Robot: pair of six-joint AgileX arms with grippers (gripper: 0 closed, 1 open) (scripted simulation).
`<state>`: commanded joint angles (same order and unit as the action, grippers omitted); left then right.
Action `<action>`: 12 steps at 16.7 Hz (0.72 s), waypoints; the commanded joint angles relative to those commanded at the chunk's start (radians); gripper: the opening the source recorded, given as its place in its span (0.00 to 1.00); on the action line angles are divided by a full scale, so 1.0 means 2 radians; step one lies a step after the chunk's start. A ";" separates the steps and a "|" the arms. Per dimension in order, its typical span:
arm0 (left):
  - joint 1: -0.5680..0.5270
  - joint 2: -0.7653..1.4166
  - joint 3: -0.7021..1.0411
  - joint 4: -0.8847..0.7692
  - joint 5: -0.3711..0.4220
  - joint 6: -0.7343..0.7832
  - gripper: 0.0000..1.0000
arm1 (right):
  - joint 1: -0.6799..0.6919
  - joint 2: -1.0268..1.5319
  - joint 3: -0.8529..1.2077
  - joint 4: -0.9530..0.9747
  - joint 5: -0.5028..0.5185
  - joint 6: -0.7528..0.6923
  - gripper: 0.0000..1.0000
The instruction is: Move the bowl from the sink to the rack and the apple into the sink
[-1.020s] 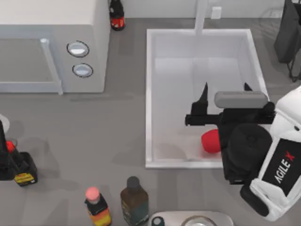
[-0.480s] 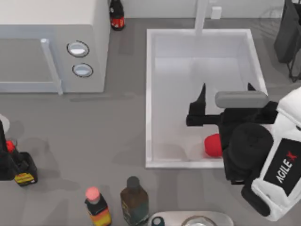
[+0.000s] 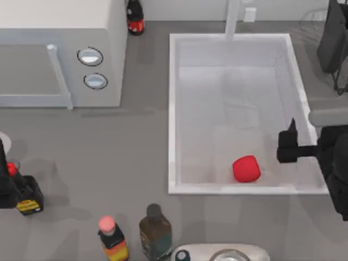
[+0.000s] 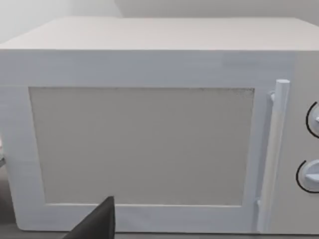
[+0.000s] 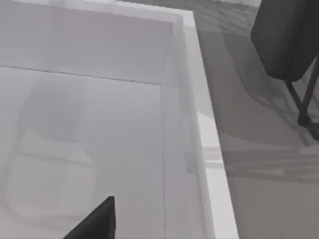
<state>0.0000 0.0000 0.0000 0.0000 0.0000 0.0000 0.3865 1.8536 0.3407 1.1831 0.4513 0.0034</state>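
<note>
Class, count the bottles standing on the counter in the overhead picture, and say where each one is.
4: one dark bottle to the right of the microwave, by the back wall, one at the left edge, two at the front. Others may be hidden.

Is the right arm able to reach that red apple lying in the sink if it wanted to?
Probably yes. The apple lies uncovered on the floor of the sink, near its front wall, with nothing over it. The right gripper hangs at the sink's right rim, close by.

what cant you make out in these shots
- Right gripper: top view's right edge cuts it off at the sink rim; open or shut unclear.
- Left gripper: one dark tip at the left wrist view's bottom edge, facing the microwave.
- Dark rack: cut by the top view's corner; contents unseen.
- Apple lies plainly in the sink.
</note>
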 joint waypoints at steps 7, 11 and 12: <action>0.000 0.000 0.000 0.000 0.000 0.000 1.00 | -0.130 -0.385 -0.111 -0.329 -0.115 -0.005 1.00; 0.000 0.000 0.000 0.000 0.000 0.000 1.00 | -0.167 -0.631 -0.148 -0.450 -0.151 -0.008 1.00; 0.000 0.000 0.000 0.000 0.000 0.000 1.00 | -0.174 -0.682 -0.155 -0.472 -0.160 -0.008 1.00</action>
<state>0.0000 0.0000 0.0000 0.0000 0.0000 0.0000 0.0375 0.4891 0.0309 0.2396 0.1312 -0.0123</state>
